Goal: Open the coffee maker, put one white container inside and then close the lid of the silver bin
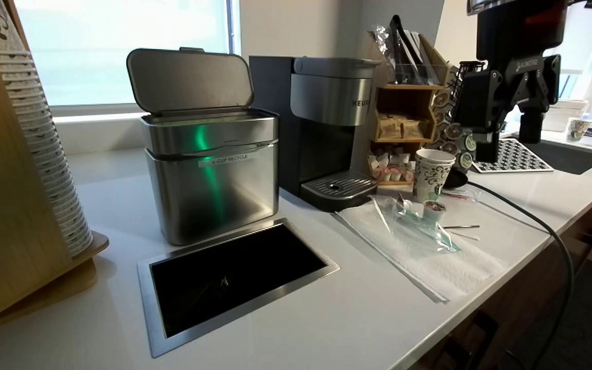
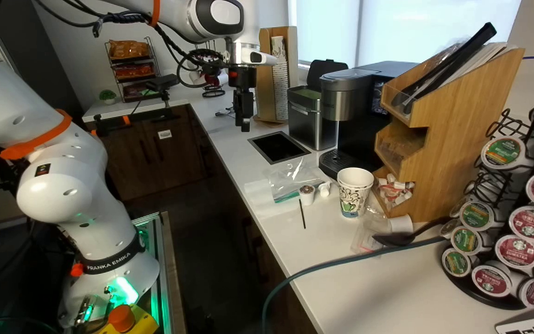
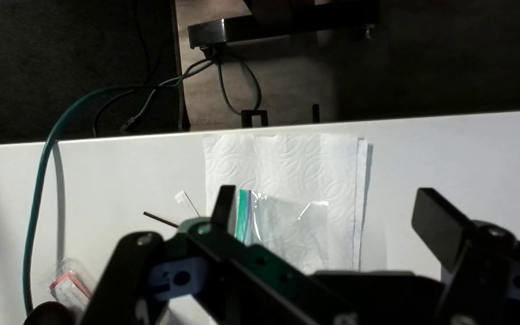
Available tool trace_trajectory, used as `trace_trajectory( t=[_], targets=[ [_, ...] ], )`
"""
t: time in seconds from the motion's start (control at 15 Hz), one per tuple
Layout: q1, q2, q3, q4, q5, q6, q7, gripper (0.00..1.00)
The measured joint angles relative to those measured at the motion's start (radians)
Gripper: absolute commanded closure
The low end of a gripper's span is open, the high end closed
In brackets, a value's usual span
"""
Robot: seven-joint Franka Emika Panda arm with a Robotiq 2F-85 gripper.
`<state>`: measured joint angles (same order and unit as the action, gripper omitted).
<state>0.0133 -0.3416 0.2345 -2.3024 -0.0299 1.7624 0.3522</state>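
The dark grey coffee maker (image 1: 333,97) stands on the counter with its top down; it also shows in an exterior view (image 2: 341,97). The silver bin (image 1: 219,190) stands beside it, and its grey lid (image 1: 190,79) is raised. The bin (image 2: 301,123) and raised lid (image 2: 323,69) show in both exterior views. A small white container (image 1: 433,211), a pod cup, stands upright by a plastic bag; it also shows in an exterior view (image 2: 307,195). My gripper (image 3: 325,205) is open and empty, pointing down high above the counter. It shows in both exterior views (image 1: 509,139) (image 2: 244,123).
A steel-framed dark recess (image 1: 247,307) lies before the bin. A clear bag (image 3: 287,225) lies on a paper towel (image 3: 287,167). Paper cups (image 2: 352,195), a wooden organizer (image 2: 471,134) and a pod rack (image 2: 517,250) stand nearby. A green cable (image 2: 341,263) crosses the counter.
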Motion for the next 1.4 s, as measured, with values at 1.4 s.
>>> trace_trajectory(
  t=[1.4],
  targets=[
    [0.018, -0.027, -0.004, 0.051, -0.002, 0.298, 0.18, 0.0]
  ],
)
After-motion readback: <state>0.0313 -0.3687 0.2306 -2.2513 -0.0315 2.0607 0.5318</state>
